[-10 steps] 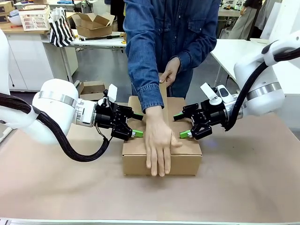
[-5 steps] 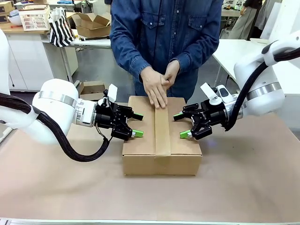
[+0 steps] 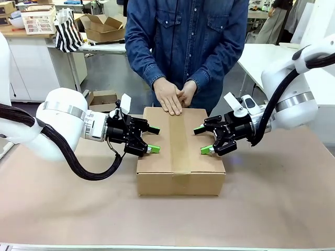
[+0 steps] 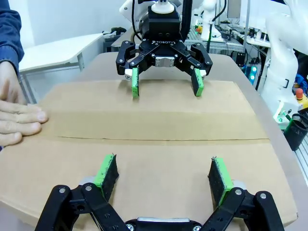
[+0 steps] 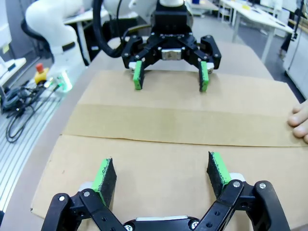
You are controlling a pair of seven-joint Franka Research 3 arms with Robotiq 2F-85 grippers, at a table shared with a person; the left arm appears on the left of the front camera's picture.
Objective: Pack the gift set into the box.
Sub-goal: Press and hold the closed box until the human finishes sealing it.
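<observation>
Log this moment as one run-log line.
box: closed, taped | left gripper: open, above lid | right gripper: open, above lid | person's hands: far edge

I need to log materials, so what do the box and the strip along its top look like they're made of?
The box looks like plain brown cardboard, matte, with folded flaps meeting at a seam. The strip over the seam looks like brown packing tape, probably paper: slightly darker, smooth, without gloss.

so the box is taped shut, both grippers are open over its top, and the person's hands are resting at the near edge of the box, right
Not quite. The person's hands rest at the far edge of the box, on the person's side, as the front view shows. The rest holds: tape runs along the closed top seam, and the left gripper and right gripper are both open over the top.
</observation>
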